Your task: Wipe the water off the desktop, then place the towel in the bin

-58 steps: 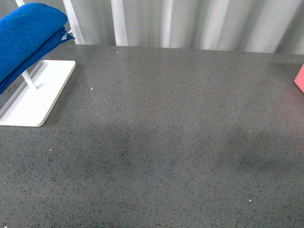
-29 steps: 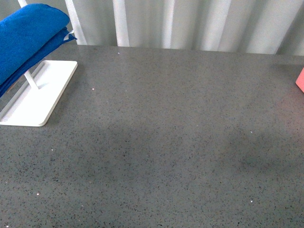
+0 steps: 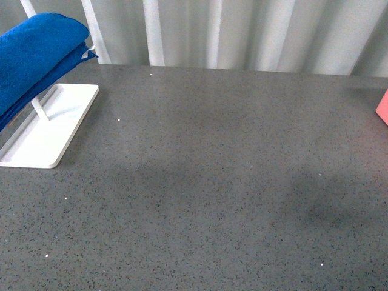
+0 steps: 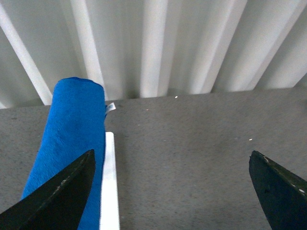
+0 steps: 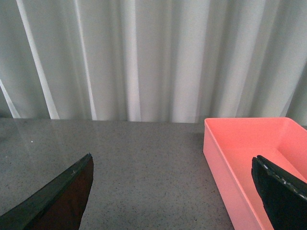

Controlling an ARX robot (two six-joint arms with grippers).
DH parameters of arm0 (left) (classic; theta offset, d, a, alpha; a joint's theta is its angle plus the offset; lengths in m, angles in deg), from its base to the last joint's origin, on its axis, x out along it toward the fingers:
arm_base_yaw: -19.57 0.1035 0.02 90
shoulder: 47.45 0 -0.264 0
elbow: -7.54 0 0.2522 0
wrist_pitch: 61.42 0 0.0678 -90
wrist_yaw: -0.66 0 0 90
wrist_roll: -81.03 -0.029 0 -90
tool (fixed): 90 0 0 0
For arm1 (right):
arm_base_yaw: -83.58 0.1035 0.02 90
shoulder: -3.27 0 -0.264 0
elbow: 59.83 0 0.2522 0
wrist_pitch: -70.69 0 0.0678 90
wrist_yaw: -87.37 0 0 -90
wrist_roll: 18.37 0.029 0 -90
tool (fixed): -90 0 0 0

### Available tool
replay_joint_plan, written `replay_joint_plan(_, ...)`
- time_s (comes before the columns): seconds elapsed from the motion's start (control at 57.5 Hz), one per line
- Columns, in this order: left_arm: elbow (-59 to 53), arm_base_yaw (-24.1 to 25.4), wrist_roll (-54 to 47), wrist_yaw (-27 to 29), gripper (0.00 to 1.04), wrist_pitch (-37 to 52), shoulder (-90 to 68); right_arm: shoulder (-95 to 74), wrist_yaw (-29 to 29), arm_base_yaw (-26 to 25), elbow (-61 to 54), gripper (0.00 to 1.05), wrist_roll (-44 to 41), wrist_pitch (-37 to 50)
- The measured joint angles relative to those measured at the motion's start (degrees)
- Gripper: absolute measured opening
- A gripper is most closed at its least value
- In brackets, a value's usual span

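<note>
Towel (image 3: 36, 54) draped over white rack (image 3: 45, 130) at far-left of desktop (image 3: 212, 182). Left gripper (image 4: 171, 160) spread wide, empty, facing towel. Right gripper (image 5: 171, 163) spread wide, empty, near pink bin (image 5: 249, 148).

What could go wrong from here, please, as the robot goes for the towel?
1. The towel hangs over a white rack; if the open left gripper pulls it sideways, the rack may tip or slide.
2. No puddle shows clearly on the speckled desktop, so the wipe could miss the water.
3. The pink bin stands at the far right, so a trailing towel might drape over its wall.
</note>
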Motion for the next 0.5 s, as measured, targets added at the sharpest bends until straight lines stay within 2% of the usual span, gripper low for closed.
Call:
replay_joint_plan(0.191, 20.3, 1.7, -6.3, 2.2, 0.98, -12.3, -20.5, 0.0, 0.0, 0.0, 0.0, 0.98, 0.0, 0.0)
replay_joint_plan(0.261, 27.6, 2.6, -9.2, 6.0, 0.98, -16.6, -27.4, 0.0, 0.0, 0.0, 0.0, 0.98, 0.0, 0.0)
replay_joint_plan(0.504, 37.5, 3.7, -12.7, 12.6, 0.98, -20.6, -39.4, 0.0, 0.0, 0.0, 0.0, 0.98, 0.0, 0.0)
